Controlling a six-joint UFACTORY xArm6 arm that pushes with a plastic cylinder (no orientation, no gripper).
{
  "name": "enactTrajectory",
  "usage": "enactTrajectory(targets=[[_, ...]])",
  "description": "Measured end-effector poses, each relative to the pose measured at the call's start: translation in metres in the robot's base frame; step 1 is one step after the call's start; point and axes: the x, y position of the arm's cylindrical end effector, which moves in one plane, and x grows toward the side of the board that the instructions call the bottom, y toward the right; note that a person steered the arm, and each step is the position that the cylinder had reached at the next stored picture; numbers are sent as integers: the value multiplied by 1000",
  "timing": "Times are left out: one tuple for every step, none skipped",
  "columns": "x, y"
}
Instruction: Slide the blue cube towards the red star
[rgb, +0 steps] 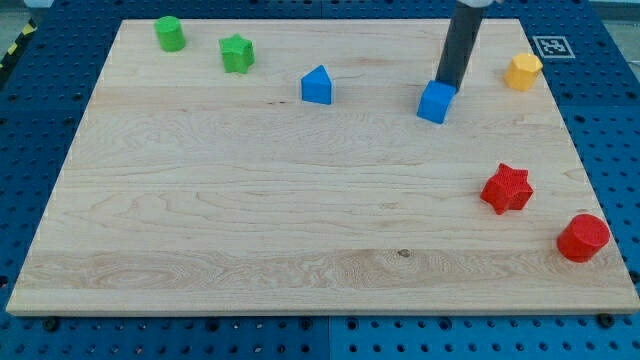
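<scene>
1. In the camera view, our tool is a bare rod with no jaws; my tip touches the upper right edge of the blue cube, on the wooden board.
2. We see the blue cube in the board's upper right part, with the red star well apart, lower and to the view's right.
3. We see bare wood between cube and star; nothing stands in that path.
4. Around them: a yellow block at the view's upper right, a red cylinder beyond the star, a blue wedge-like block to the cube's left, a green star and a green cylinder at the upper left.
</scene>
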Motion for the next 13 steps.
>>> enactTrajectory(targets=[[40, 6], [22, 6], [0, 1], [3, -13], [26, -16], [59, -15], [67, -20], [61, -42], [61, -78], [56, -107], [58, -122], [69, -116], [79, -96]])
